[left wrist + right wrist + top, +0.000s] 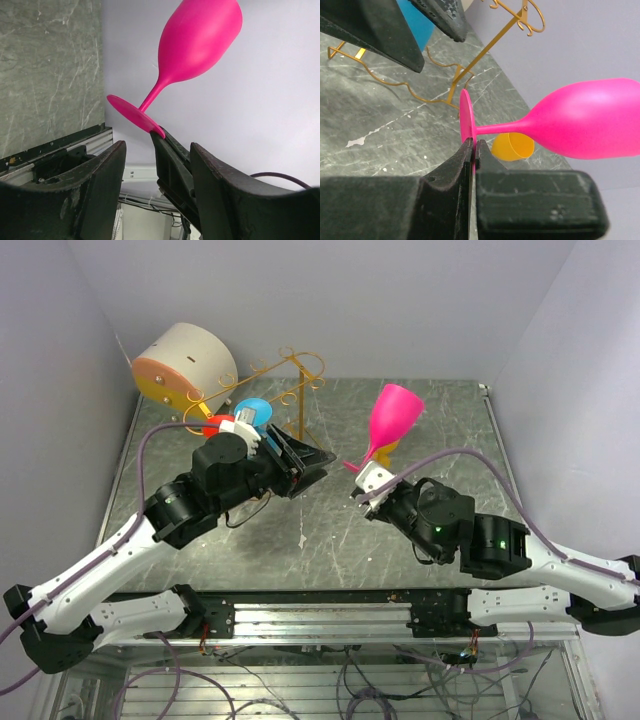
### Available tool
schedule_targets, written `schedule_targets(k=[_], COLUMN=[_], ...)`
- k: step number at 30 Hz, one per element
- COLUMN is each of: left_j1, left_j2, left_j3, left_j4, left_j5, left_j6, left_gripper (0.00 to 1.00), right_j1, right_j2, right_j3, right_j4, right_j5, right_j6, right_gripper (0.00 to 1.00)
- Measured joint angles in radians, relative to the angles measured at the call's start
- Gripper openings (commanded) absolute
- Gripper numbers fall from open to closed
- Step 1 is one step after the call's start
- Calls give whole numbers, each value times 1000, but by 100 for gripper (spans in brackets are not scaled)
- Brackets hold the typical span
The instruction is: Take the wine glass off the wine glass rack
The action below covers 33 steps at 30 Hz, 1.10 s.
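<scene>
Wine glass (pixel 395 415): opaque pink, plain surface, off the rack and held in the air over the right half of the counter (pixel 340 530), tilted with the bowl toward the far right and the foot toward the arms. Right tool (pixel 368 480): closed nearly flat on the rim of the glass's round foot, which it pinches edge-on between the two black fingers; the stem and bowl stick out free beyond it. Orange cup (pixel 388 447): small, on the counter behind the glass's bowl, mostly hidden by it in the top view. Wine glass rack (pixel 298 380): thin gold wire with curled scroll ends, standing at the back left of the counter, well apart from the pink bowl. Left tool (pixel 310 462): fingers spread wide with nothing between them, just in front of the rack's upright and pointing toward the right tool and the glass's foot. Blue cup (pixel 255 412) and red item (pixel 215 425): by the rack's base, partly hidden behind the left wrist. Cream drum (pixel 185 365): orange face, far left corner, beside the rack. Counter: grey marbled slab.
</scene>
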Motion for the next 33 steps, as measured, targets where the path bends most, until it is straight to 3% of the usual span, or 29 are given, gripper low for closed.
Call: schedule_targets(k=[13,24,29,33], left_j1=[0,-2,-2,-1], left_j2=[33,35,43,48], left_j3=[0,-12,-40,-63], left_j4=[3,7,14,33], left_j5=[-1,24,48,60], left_j6=[-7,-7,-10,-8], left_gripper=[64,60,47,21], right_j1=[79,273,352,353], right_j2=[31,58,89,112], right_j3=[-18,-99,-152,-158], right_j4=[80,232,333,371], right_j5=[35,238,331,368], right_j6=[-23,-148,-249,-291], right_gripper=[0,0,0,0])
